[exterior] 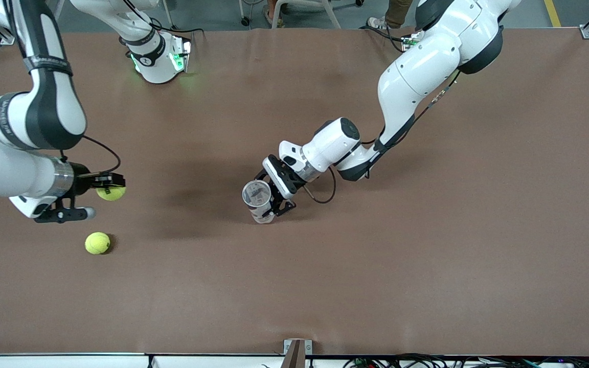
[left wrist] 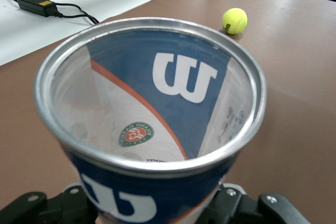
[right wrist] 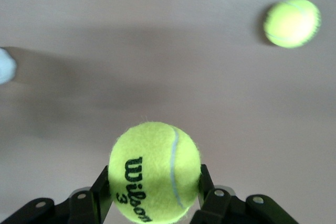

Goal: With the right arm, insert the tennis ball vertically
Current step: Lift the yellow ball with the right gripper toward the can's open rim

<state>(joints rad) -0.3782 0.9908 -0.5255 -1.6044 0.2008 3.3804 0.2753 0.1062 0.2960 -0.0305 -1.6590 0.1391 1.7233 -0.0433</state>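
Loose tennis ball (exterior: 97, 243) near right end effector (exterior: 111, 185).

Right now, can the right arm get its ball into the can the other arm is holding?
Probably yes. The right gripper is shut on a tennis ball, the can in the left gripper has an open mouth, and only bare table lies between them, though the arm must cross it first.
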